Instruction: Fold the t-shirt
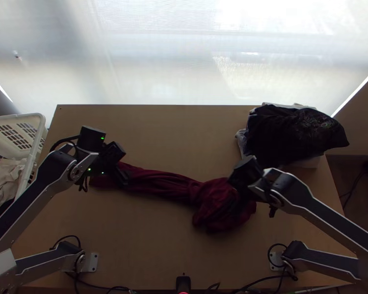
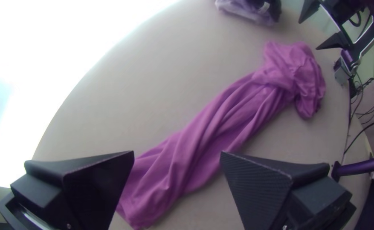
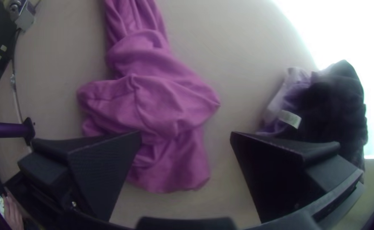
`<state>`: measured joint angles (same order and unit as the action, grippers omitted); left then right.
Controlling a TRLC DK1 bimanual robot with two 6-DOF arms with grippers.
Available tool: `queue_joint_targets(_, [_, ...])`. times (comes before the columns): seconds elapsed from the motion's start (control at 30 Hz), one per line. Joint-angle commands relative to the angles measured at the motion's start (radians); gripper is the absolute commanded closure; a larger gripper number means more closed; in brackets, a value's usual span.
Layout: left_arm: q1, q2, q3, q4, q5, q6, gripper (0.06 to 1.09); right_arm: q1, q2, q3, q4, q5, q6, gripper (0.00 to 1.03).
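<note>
A dark red t-shirt [image 1: 169, 185] lies twisted into a long strip across the table, bunched at its right end; it looks pink in the left wrist view [image 2: 204, 132] and the right wrist view [image 3: 152, 102]. My left gripper [image 1: 119, 169] is over the strip's left end, and in its own view the gripper [image 2: 177, 155] stands open with the cloth lying beyond its fingers. Above the bunched end is my right gripper [image 1: 238, 196]; its own view has the gripper [image 3: 186, 136] open, nothing held between the fingers. Part of the bunch is hidden beneath the right arm.
A pile of dark and pale clothes [image 1: 294, 132] rests at the table's back right corner. A white basket [image 1: 37, 142] with cloth inside stands off the left edge. Bare tabletop [image 1: 184, 132] stretches behind the t-shirt, and more lies in front of it.
</note>
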<state>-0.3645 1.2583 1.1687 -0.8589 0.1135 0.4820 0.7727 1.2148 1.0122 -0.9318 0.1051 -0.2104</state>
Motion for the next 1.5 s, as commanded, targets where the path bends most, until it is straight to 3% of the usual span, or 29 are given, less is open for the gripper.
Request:
queue_joint_targets(0.0, [0.122, -0.056, -0.136, 0.054, -0.044, 0.079, 0.11, 0.063, 0.150, 0.006, 0.053, -0.104, 0.055, 0.10])
queue_joint_targets(0.2, [0.167, -0.073, -0.162, 0.060, -0.046, 0.092, 0.11, 0.039, 0.239, -0.006, 0.087, -0.145, 0.052, 0.10])
queue_joint_targets(0.27, [0.167, -0.076, -0.178, 0.064, -0.046, 0.093, 0.11, 0.040, 0.241, -0.015, 0.087, -0.156, 0.055, 0.17])
queue_joint_targets(0.43, [0.180, -0.080, -0.256, 0.129, -0.048, 0.119, 0.11, 0.031, 0.241, -0.024, 0.097, -0.200, 0.071, 0.41])
queue_joint_targets(0.57, [0.202, -0.083, -0.323, 0.164, -0.052, 0.176, 0.11, 0.030, 0.239, -0.050, 0.126, -0.220, 0.071, 0.78])
queue_joint_targets(0.67, [0.222, -0.096, -0.360, 0.189, -0.074, 0.242, 0.11, 0.023, 0.226, -0.055, 0.131, -0.220, 0.069, 0.97])
queue_joint_targets(0.8, [0.228, -0.126, -0.408, 0.216, -0.074, 0.296, 0.11, 0.013, 0.193, -0.054, 0.131, -0.223, 0.069, 1.00])
queue_joint_targets(1.07, [0.127, -0.240, -0.618, 0.382, -0.074, 0.546, 0.11, 0.002, 0.178, -0.055, 0.129, -0.225, 0.069, 1.00])
queue_joint_targets(1.2, [0.125, -0.244, -0.678, 0.549, -0.074, 0.644, 0.11, -0.001, 0.164, -0.054, 0.126, -0.225, 0.071, 1.00])
queue_joint_targets(1.47, [0.191, -0.131, -0.610, 0.626, -0.074, 0.682, 0.15, -0.007, 0.140, -0.066, 0.116, -0.235, 0.069, 1.00])
